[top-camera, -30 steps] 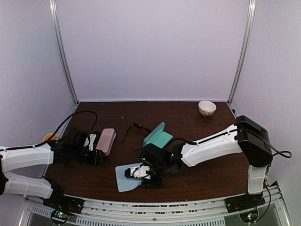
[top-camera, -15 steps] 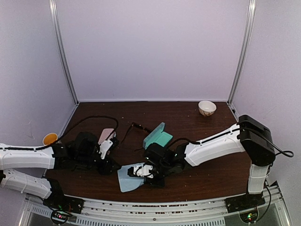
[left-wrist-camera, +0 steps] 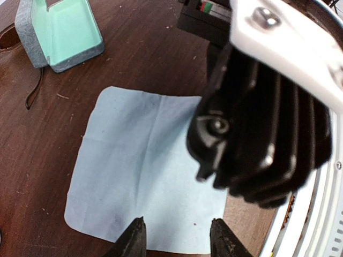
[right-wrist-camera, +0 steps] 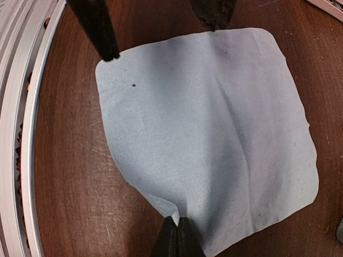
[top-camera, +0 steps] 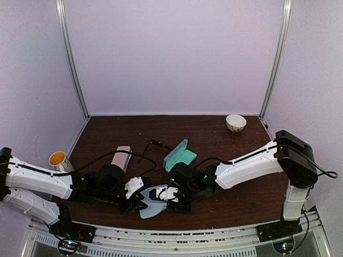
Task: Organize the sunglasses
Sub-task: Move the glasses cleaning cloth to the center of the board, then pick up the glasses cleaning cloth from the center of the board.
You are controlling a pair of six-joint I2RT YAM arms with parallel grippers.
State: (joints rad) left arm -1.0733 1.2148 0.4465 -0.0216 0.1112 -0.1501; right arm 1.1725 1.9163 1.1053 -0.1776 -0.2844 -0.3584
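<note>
Wire sunglasses (top-camera: 154, 143): light, easily bent, best taken at the bridge, I judge; my right pincer (right-wrist-camera: 177, 227) pinches the cloth (right-wrist-camera: 214, 118), my left pincer (left-wrist-camera: 177, 241) stands spread.

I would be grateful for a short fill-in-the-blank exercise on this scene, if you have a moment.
The right gripper is ____ on the cloth, at its edge.
The left gripper holds its jaws ____ at the cloth's opposite edge.
The bowl sits in the far ____ corner of the table.
Missing words: shut; open; right.
</note>
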